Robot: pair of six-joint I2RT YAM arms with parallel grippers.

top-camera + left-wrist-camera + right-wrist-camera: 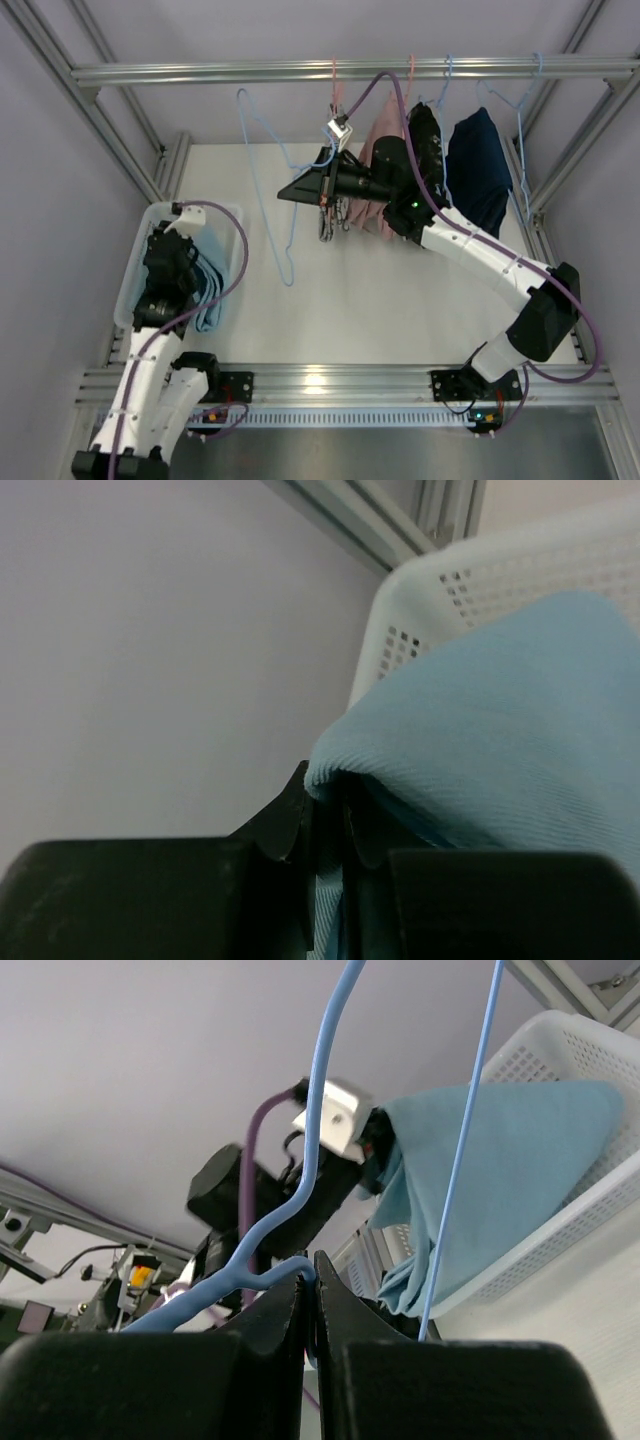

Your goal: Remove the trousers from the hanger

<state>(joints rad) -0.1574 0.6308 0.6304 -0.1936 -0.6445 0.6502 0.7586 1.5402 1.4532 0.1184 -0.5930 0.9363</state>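
Tabletop (400, 310) fills the middle of the top view, with the rail (250, 71) across the upper edge. White basket (238, 225) sits at centre left and holds the light blue trousers (210, 295), already off their hanger. Right of centre at the top, the pink trousers (383, 130) hang from the rail. The patterned trousers (332, 222) seem bunched just below the right arm's wrist, and a dark navy garment (478, 165) hangs further right. 1 empty blue hanger (287, 240) dangles at upper left.

Left gripper (325, 810) is clenched on a fold of the light blue cloth. The right gripper (312, 1290) is clamped on the empty hanger's wire.

The 2 hanging pairs look light, limp and easily snagged. I judge that a pinch on a thick fold near the waistband, drawn sideways off the bar, would serve best.
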